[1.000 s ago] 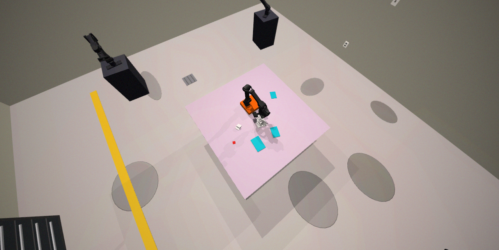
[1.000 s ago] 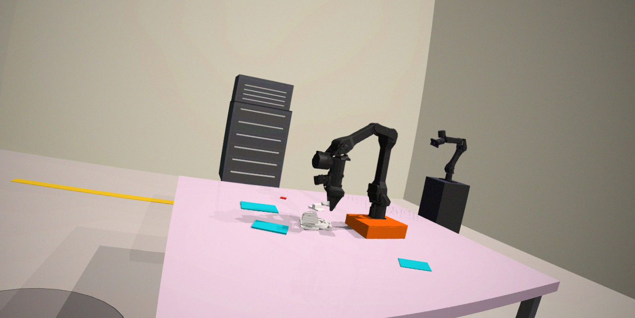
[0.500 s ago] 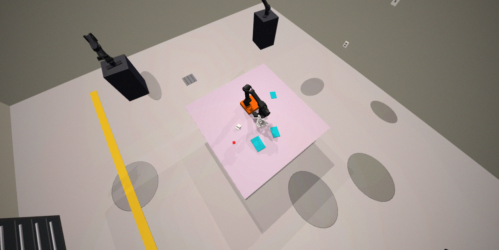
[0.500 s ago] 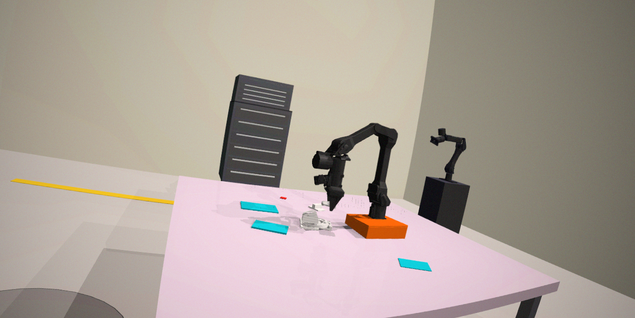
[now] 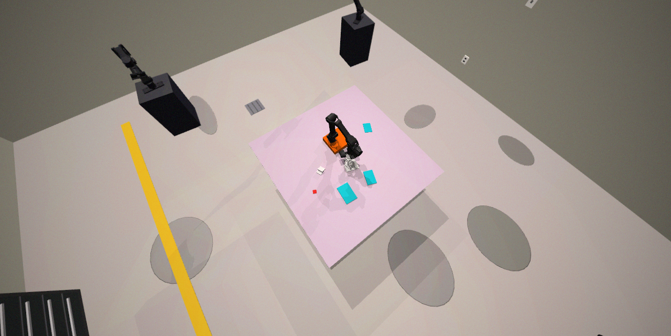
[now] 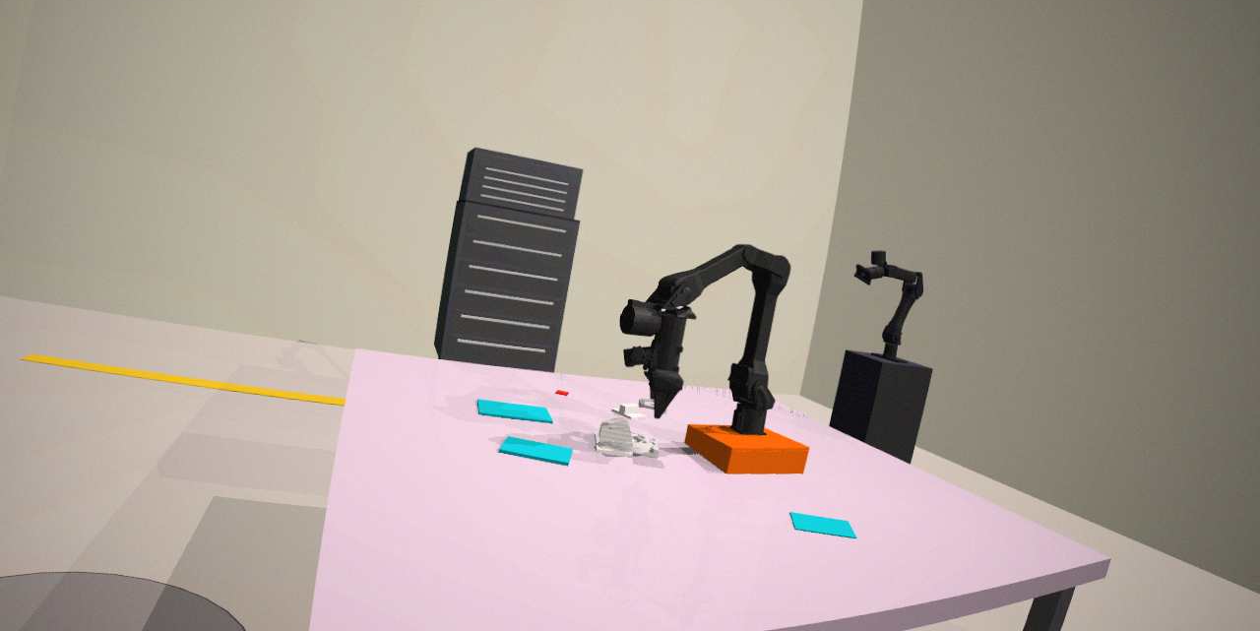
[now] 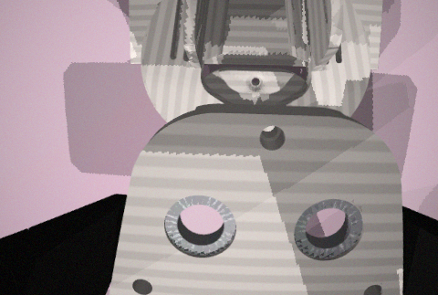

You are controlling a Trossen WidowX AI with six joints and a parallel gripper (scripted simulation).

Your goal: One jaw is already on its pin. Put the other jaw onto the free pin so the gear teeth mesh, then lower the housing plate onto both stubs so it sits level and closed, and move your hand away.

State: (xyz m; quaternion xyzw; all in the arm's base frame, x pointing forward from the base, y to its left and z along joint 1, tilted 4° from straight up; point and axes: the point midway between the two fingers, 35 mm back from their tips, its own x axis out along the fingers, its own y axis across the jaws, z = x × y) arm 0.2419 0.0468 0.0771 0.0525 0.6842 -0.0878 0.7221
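pincer (image 5: 355, 154) (image 6: 659, 415) (image 7: 258, 216) spread wide, gripping housing plate (image 7: 255, 172) between fingers; plate above desk (image 5: 300, 146) (image 6: 529, 538), near pale assembly (image 5: 350, 165) (image 6: 614, 437) (image 7: 160, 89). whether stubs line up, cannot tell.

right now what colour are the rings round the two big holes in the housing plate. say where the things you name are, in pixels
Grey (image 7: 172, 226), best in wrist.

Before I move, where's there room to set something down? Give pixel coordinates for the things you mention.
Room shows between the lone blue card (image 5: 367, 128) (image 6: 823, 525) and the blue pair (image 5: 370, 177) (image 6: 535, 451), and from the red square (image 5: 314, 192) (image 6: 562, 393) to the top view's bottom table corner. Crowded: around the white housing (image 5: 350, 166) (image 6: 613, 438) (image 7: 155, 99).
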